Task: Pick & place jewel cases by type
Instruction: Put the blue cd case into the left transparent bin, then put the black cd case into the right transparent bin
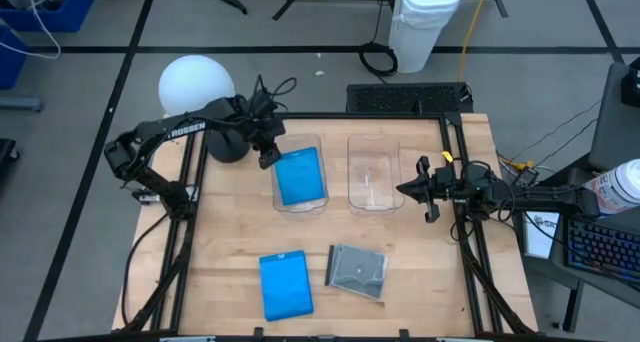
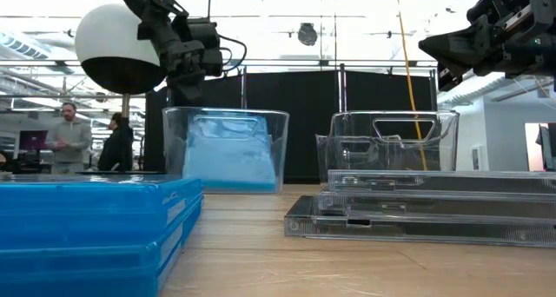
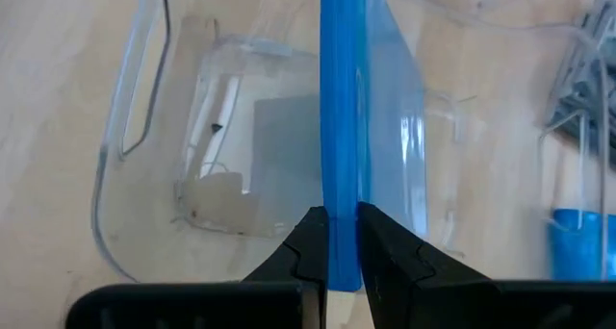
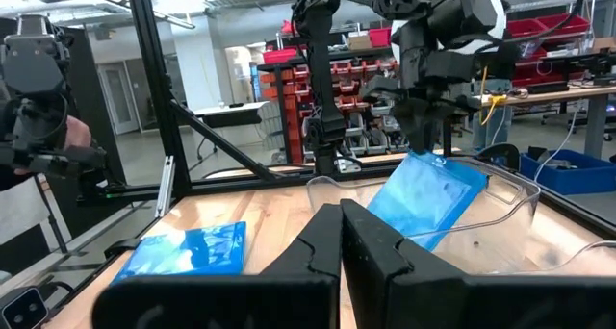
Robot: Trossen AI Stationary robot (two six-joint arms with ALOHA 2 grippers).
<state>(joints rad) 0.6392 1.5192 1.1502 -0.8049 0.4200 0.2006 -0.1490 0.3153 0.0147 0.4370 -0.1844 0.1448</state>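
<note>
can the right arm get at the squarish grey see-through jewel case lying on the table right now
Probably yes. The right gripper hangs shut and empty beside the empty clear tub, and the grey see-through jewel case lies uncovered on open wood, with the left gripper busy elsewhere.

Wooden table (image 1: 230,242), light butcher-block top, black frame rails along left, right and far edges. Two clear tubs side by side near far edge: left tub (image 1: 318,204), right tub (image 1: 352,172). Nearer front: stack of blue jewel cases (image 1: 285,285) left of centre, grey see-through jewel cases (image 1: 358,271) just right of it, apart.
</note>
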